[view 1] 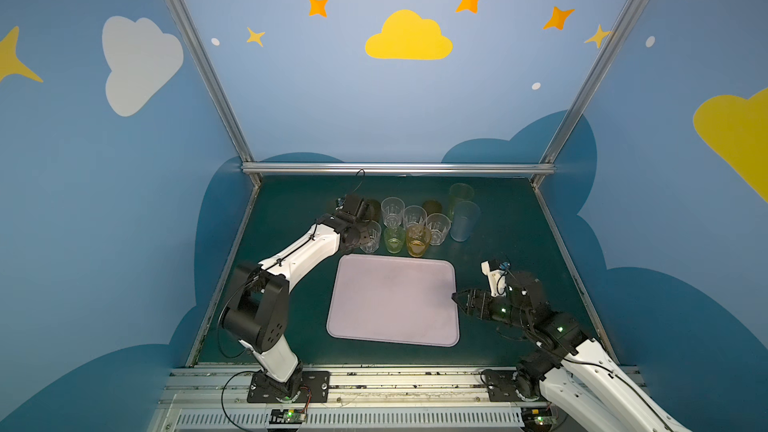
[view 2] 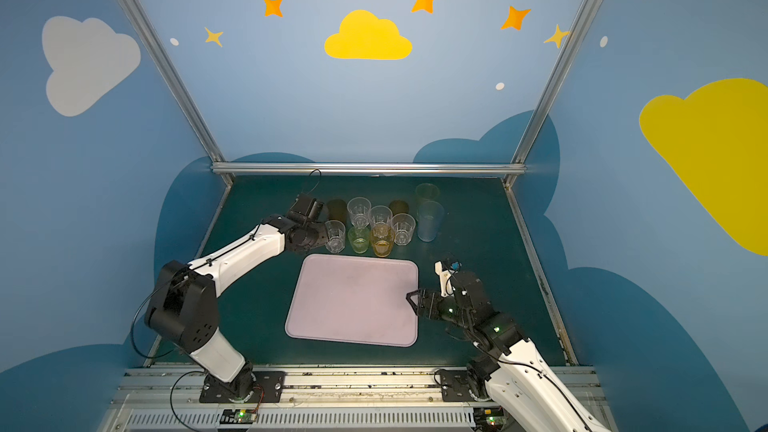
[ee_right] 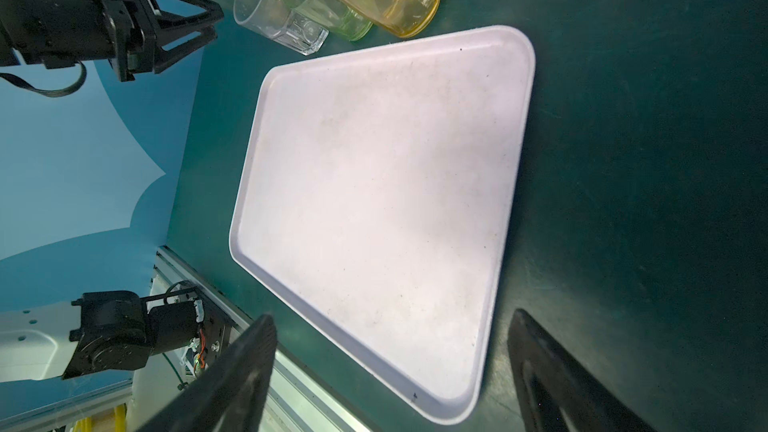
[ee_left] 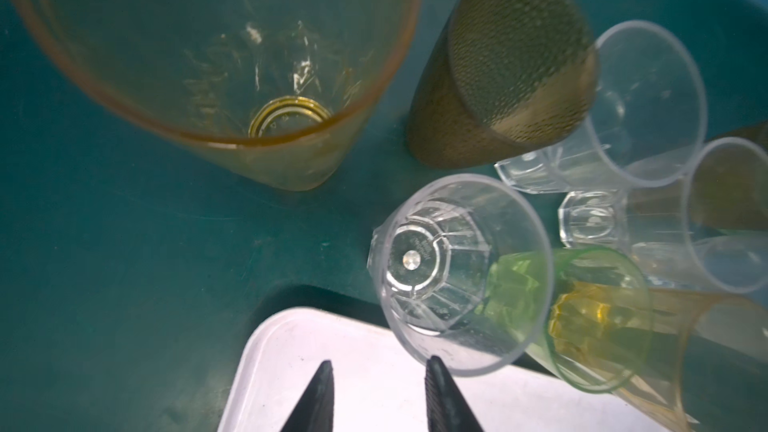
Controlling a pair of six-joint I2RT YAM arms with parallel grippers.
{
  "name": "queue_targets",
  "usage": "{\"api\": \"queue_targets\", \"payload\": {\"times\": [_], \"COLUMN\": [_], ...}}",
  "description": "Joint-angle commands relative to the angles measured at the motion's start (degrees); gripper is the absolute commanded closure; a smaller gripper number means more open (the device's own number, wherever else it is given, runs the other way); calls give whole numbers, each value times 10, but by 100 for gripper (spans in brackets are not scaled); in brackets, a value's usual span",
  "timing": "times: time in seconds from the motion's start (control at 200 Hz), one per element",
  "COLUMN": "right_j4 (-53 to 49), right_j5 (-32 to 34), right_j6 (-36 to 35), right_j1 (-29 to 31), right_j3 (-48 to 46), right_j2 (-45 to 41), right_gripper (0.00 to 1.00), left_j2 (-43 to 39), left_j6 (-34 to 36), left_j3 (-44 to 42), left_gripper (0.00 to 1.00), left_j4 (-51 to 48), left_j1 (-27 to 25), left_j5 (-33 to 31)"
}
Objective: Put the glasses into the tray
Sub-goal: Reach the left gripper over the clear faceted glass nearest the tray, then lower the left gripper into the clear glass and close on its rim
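- While the pale lilac tray (view 1: pixel 395 305) is lying bare, the glasses (view 1: pixel 415 218) are all standing on the worktop (view 1: pixel 519 218) just beyond its far edge, tightly packed.
- The left tool (ee_left: pixel 380 367) is hovering by the end clear faceted tumbler (ee_left: pixel 457 268), jaws narrowed and gripping nothing.
- The right tool (ee_right: pixel 392 317) is hanging beside the tray, jaws wide and empty.
- A finger catching that rim could be tipping it into the short green tumbler (view 1: pixel 394 238) just beside it.
- Moulded lettering is showing on the clear base, too small to read.

Lab robot cell; aluminium frame (view 1: pixel 397 168), cloud-painted walls (view 1: pixel 332 97), arms (view 1: pixel 299 257) bolted to a rail (view 1: pixel 399 380)
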Motion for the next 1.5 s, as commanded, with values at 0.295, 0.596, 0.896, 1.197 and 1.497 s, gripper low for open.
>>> {"api": "queue_targets", "payload": {"times": [0.295, 0.596, 0.896, 1.197, 1.497], "right_j4": [-15, -15, -23, -25, -27], "right_j5": [19, 27, 33, 33, 33], "right_j6": [-2, 2, 3, 4, 4], "right_j1": [-2, -2, -3, -3, -4], "right_j3": [-10, -11, -12, -14, -14], "right_j2": [-13, -14, -18, -30, -33], "right_gripper": [14, 13, 14, 14, 13], "left_j2": [39, 57, 84, 82, 84], "left_j6": [10, 17, 25, 28, 36], "left_j3": [33, 45, 75, 79, 85], "left_gripper": [67, 70, 81, 89, 93], "left_j4": [-29, -31, -44, -53, -62], "left_j1": [13, 15, 16, 16, 16], "left_j5": [3, 9, 11, 12, 2]}}
